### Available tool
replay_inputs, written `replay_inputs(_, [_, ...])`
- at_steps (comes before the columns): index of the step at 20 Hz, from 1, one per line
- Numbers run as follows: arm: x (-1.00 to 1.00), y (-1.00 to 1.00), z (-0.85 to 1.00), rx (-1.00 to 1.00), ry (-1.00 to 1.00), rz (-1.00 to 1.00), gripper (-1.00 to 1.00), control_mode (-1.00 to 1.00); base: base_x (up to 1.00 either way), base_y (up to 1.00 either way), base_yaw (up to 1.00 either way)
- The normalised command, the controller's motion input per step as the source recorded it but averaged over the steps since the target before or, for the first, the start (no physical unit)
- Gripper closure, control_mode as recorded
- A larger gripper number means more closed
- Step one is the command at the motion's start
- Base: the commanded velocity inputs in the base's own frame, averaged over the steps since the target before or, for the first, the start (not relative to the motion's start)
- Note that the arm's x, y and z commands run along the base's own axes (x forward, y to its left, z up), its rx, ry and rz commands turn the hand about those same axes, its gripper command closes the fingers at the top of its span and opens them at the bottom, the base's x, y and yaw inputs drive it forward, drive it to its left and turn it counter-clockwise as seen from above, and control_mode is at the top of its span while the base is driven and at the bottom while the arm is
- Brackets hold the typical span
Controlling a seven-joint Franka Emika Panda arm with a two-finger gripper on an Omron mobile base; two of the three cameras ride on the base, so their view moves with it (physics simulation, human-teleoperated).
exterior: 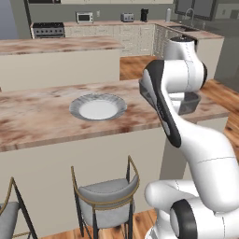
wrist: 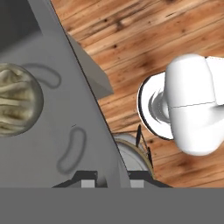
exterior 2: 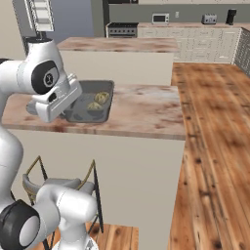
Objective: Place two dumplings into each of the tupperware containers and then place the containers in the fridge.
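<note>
In the left base view, the round white plate with a grey fluted rim (exterior: 98, 108) sat bare on the long marbled pink-brown counter (exterior: 42, 123). To its right, behind the white arm, the rim of a shallow translucent grey rectangular plastic container (exterior: 192, 103) showed near the counter's end. No dumplings remained on the plate, so the filling step looked finished, and the container-to-fridge step seemed to be in hand.

In the right base view, the container (exterior 2: 95, 100) lay near the counter's front edge, or may have been raised just off it; I could not tell which. Two lumpy tan dumplings (exterior 2: 101, 97) sat inside. Its long axis ran from the counter's front edge back toward the far island. The hand covered its left side.

In the hand view, the two dark fingertips of the gripper (wrist: 113, 176) stood on either side of the container's thin raised wall (wrist: 83, 81), nearly closed and apparently pinching it. One pale creased dumpling (wrist: 15, 100) lay on the grey floor (wrist: 48, 144) inside, with wooden flooring seen past the rim.

The next move would call for a level lift, then a drive to the fridge, keeping the tray from tipping.
</note>
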Motion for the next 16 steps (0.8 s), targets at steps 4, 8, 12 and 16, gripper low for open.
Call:
replay_inputs(4, [-0.03, 0.05, 0.0, 0.0, 0.06, -0.03, 1.0, -1.0, 0.0, 0.0, 0.0])
replay_inputs(8, [0.0, 0.0, -0.01, 0.03, 0.02, 0.0, 1.0, -1.0, 0.0, 0.0, 0.0])
replay_inputs(12, [0.0, 0.0, -0.04, 0.04, 0.02, 0.0, 1.0, -1.0, 0.0, 0.0, 0.0])
replay_inputs(16, [0.0, 0.0, 0.0, 0.03, 0.0, 0.0, 1.0, -1.0, 0.0, 0.0, 0.0])
